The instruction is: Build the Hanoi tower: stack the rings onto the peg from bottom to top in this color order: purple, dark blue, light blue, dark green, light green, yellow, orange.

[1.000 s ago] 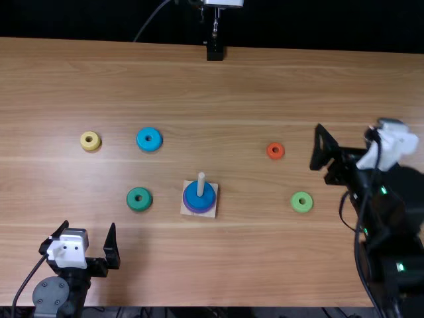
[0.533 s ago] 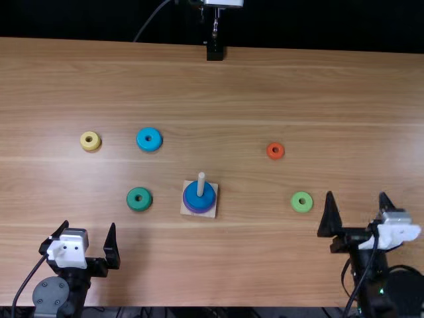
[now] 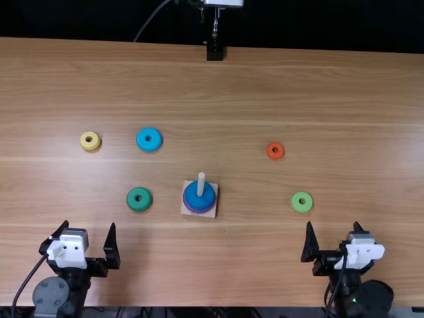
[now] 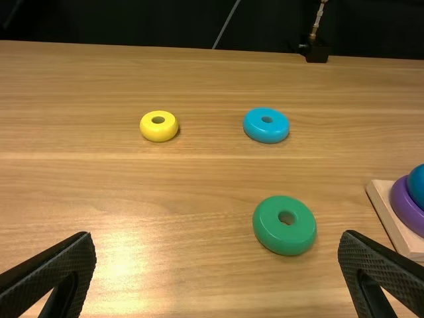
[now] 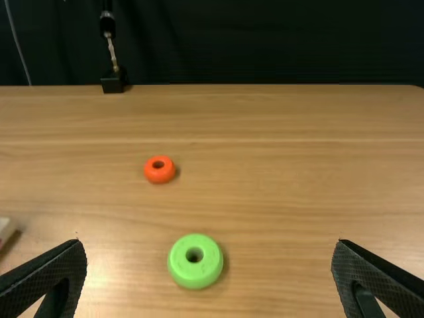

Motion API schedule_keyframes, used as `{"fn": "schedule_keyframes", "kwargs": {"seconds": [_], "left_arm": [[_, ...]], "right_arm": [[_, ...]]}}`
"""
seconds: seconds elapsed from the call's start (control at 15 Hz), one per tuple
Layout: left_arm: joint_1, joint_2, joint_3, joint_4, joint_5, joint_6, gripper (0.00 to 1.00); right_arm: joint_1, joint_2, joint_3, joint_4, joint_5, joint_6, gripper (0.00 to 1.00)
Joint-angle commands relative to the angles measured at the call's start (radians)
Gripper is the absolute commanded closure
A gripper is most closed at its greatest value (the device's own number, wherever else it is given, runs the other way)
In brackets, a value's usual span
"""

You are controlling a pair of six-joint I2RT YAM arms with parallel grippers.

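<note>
You look steeply down and forward from above the table's (image 3: 252, 258) near edge in the top view. Your wrist views sit lower and closer, facing the far edge; both share the black stand foot (image 3: 214, 53) there and part of the wooden peg base (image 4: 391, 215).

The peg (image 3: 201, 185) stands upright on its square base (image 3: 212, 213), purple ring (image 4: 404, 205) below dark blue ring (image 3: 207, 198) around it; flat on its left lie the dark green ring (image 3: 132, 203), light blue ring (image 3: 143, 142) and yellow ring (image 3: 85, 142), on its right the light green ring (image 3: 296, 204) and orange ring (image 3: 270, 154)
</note>
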Motion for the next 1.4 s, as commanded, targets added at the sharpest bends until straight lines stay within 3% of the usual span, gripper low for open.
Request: {"fn": "schedule_keyframes", "kwargs": {"seconds": [0.0, 0.47, 1.33], "left_arm": [[-0.007, -0.012, -0.105, -0.077, 0.003, 0.006, 0.0], [-0.007, -0.012, -0.105, -0.077, 0.003, 0.006, 0.0], [-0.007, -0.012, -0.105, -0.077, 0.003, 0.006, 0.0]], "right_arm": [[-0.01, -0.021, -0.029, 0.007, -0.006, -0.007, 0.0], [-0.015, -0.054, -0.138, 0.02, -0.003, -0.002, 0.0], [-0.017, -0.057, -0.139, -0.008, -0.004, -0.013, 0.0]]}}
